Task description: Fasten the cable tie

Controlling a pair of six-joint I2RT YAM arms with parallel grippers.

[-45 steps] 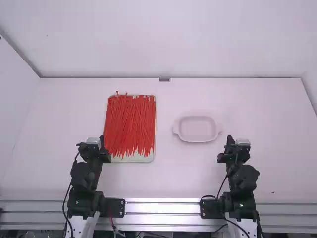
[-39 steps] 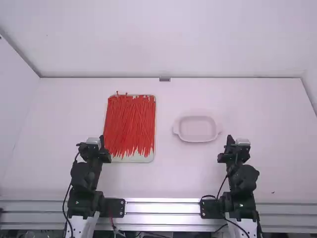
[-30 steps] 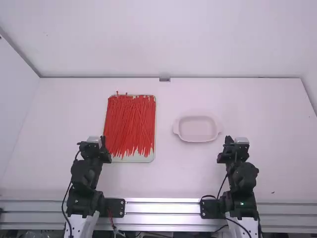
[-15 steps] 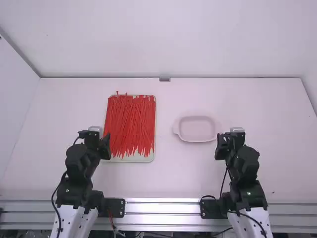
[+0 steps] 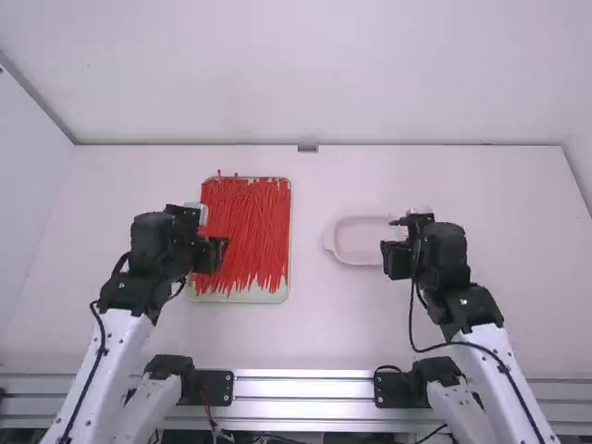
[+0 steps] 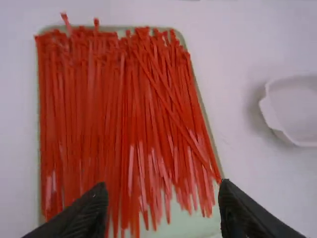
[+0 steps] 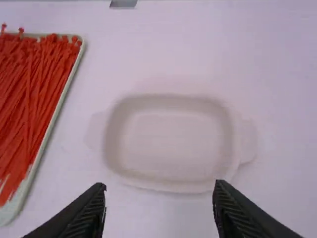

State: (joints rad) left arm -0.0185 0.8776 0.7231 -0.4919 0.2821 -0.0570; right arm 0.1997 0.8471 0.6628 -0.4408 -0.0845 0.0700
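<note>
A pile of red cable ties [image 5: 245, 231] [image 6: 119, 124] [image 7: 25, 94] lies lengthwise on a pale green tray [image 5: 285, 294] [image 6: 203, 229] [image 7: 49, 134] left of the table's middle. My left gripper [image 5: 205, 253] [image 6: 161, 213] hangs above the tray's near left part, open and empty. To the right sits an empty white two-handled dish [image 5: 356, 242] [image 6: 292, 106] [image 7: 171, 141]. My right gripper [image 5: 396, 255] [image 7: 158, 210] is over the dish's near right side, open with nothing between its fingers.
The white table [image 5: 499, 203] is bordered by white walls at the back and left. A small grey fixture [image 5: 308, 146] [image 7: 123, 3] sits at the far edge. An aluminium rail [image 5: 305, 384] runs along the front by the arm bases.
Both arms have risen from their folded rest poses and reached forward. The left gripper now hangs over the tray's near part, the right one over the dish.
</note>
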